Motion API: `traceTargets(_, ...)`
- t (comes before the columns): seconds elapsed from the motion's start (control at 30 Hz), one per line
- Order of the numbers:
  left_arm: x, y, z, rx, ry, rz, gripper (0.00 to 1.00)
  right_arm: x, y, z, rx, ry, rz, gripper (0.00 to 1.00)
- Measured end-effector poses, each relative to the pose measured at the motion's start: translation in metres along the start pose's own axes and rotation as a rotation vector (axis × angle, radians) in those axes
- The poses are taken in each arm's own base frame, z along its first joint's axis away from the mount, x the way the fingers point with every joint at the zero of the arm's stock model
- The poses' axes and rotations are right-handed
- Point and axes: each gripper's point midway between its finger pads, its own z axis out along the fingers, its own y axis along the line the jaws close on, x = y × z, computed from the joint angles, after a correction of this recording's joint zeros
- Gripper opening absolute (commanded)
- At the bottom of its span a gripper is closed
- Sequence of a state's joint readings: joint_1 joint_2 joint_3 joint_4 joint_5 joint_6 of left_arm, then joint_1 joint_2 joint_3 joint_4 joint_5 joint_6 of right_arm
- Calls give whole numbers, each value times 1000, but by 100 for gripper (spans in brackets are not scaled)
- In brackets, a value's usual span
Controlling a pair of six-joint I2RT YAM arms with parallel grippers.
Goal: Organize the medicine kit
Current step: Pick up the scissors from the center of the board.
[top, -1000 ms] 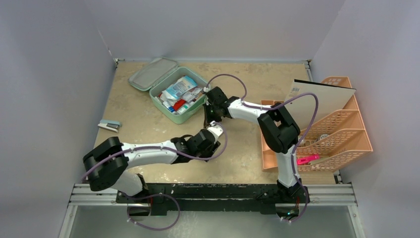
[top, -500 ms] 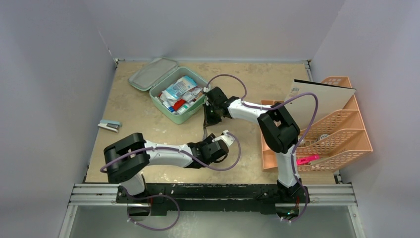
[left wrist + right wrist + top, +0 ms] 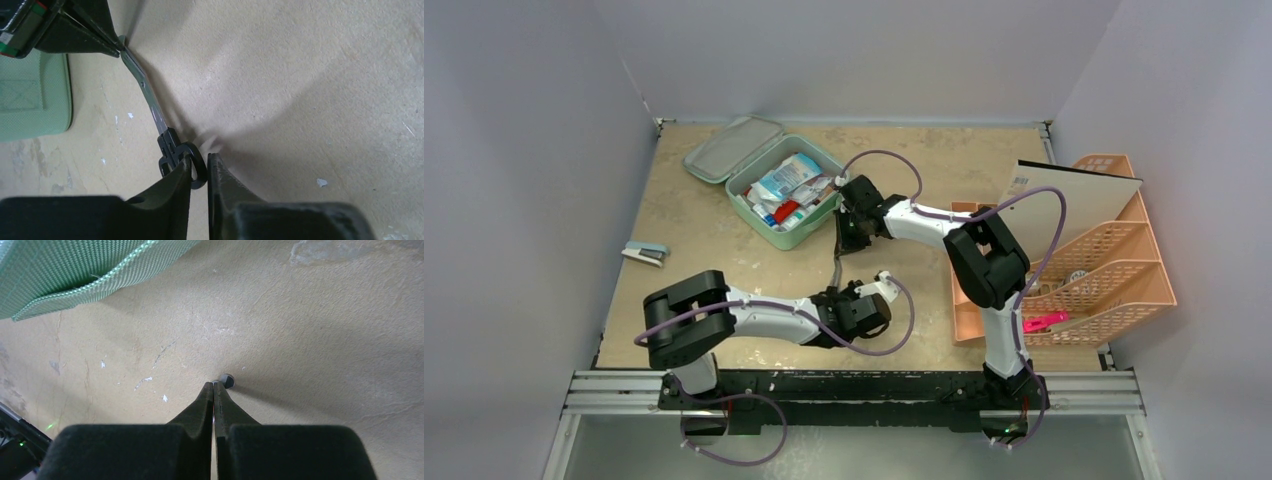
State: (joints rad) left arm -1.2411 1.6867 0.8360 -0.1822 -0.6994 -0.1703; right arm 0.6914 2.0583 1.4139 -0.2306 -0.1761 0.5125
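Observation:
The mint-green medicine kit (image 3: 801, 237) lies open at the back left, its lid (image 3: 732, 148) flat behind it and packets inside. Its green wall also shows in the left wrist view (image 3: 30, 95) and the right wrist view (image 3: 75, 275). A pair of scissors (image 3: 837, 265) with black handles (image 3: 170, 147) stretches between my two grippers, just right of the kit. My right gripper (image 3: 845, 240) (image 3: 214, 384) is shut on the blade tip (image 3: 125, 50). My left gripper (image 3: 844, 291) (image 3: 200, 159) is shut on the rim of a handle ring (image 3: 198, 167).
A peach lattice rack (image 3: 1074, 270) stands at the right edge with a white board (image 3: 1069, 195) leaning in it and a pink clip (image 3: 1044, 322) at its front. A small stapler (image 3: 644, 252) lies at the left.
My left arm has turned a little and its jaws have closed from wide apart onto the scissors' handle ring. The right arm has not moved.

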Motion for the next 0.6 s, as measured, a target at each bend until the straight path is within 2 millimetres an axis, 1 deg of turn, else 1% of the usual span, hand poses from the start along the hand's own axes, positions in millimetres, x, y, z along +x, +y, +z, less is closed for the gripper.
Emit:
traceTargets(0.03,-1,0,-1,-4,-2,7,0,0,0,0,0,0,2,0)
traceTargets(0.23,2,7,-6,-56,7,36,0,1,-3,-5,9,-7,16,12)
traceTargets(0.3,1,9,-8,-63,4,29,0,4,-5,-11,19,-5,25,16)
traceTargets(0.37,-3,13,-12,-62,-8,15,0,6,-5,-19,27,-10,33,22)
traceTargets(0.47,-14,19,-22,-52,-44,-27,0,1,-2,-41,21,-51,43,33)
traceTargets(0.53,-23,23,-31,-39,-75,-62,0,-10,3,-61,13,-103,47,41)
traceTargets(0.6,-32,27,-39,-24,-105,-92,0,-20,7,-80,0,-156,51,52)
